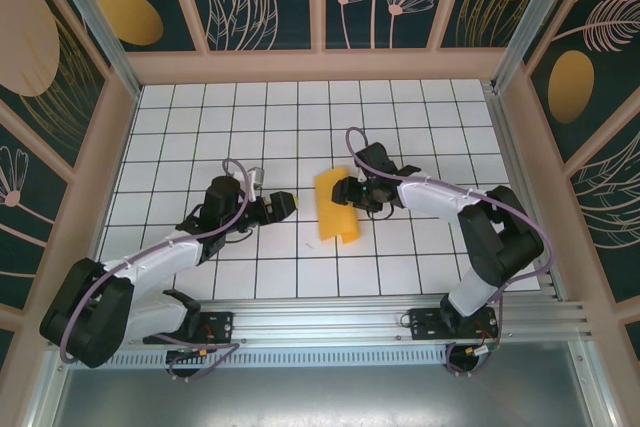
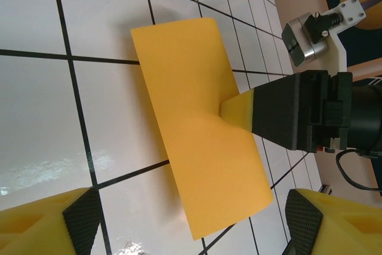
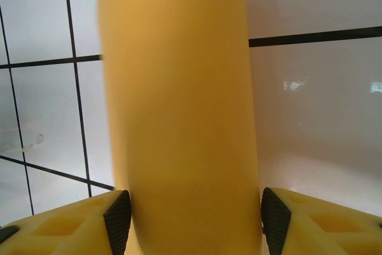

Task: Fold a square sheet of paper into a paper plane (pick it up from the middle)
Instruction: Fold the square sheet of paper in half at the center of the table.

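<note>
Bright, even light from overhead; shadows stay soft and faint.
The top view is sharp, and the wall rails bow slightly toward its edges. Pale glare patches lie on the glossy white grid-tiled desk [image 2: 42,165] in both wrist views. Close to the right wrist lens, the thin orange-yellow sheet of paper [image 3: 179,117] is blurred, with a dim grey shadow beside it.

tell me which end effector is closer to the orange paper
Right. The right end effector straddles one edge of the orange paper, sheet between its fingers. The left end effector sits apart on the opposite side, bare tile between them.
</note>
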Controlling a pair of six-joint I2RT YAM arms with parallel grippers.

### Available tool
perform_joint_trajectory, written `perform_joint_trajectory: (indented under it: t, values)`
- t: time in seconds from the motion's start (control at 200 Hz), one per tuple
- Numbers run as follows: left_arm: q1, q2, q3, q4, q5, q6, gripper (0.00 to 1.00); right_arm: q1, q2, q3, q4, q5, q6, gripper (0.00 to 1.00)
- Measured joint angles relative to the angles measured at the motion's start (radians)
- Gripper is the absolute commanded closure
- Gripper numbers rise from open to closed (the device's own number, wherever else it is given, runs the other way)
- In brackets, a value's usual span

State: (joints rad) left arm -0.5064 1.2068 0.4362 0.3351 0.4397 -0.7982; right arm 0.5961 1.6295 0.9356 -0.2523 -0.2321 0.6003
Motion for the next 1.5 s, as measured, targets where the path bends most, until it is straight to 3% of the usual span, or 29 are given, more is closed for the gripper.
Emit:
perform_joint_trajectory:
  t: [0.1,0.3,0.515,0.731,1.096,1.501]
  values:
    - [-0.023,0.028,0.021,0.000,-0.006,0.000,0.19,-0.019,-0.006,-0.019,-0.001,0.002,-0.010,0.43]
    - [-0.052,0.074,0.041,0.000,-0.012,-0.004,0.22,-0.046,-0.020,-0.054,-0.008,0.003,-0.020,0.34]
    - [-0.097,0.127,0.099,-0.005,-0.037,-0.012,0.29,-0.098,-0.037,-0.060,-0.030,0.023,-0.046,0.34]
    - [-0.145,0.175,0.135,-0.005,-0.084,-0.046,0.40,-0.143,-0.054,-0.068,-0.047,0.021,-0.097,0.43]
    - [-0.248,0.340,0.251,-0.005,-0.180,-0.139,0.52,-0.179,-0.054,-0.079,-0.073,-0.034,-0.219,0.46]
    - [-0.276,0.370,0.258,0.036,-0.267,-0.252,0.53,-0.184,-0.018,-0.102,-0.057,-0.058,-0.242,0.47]
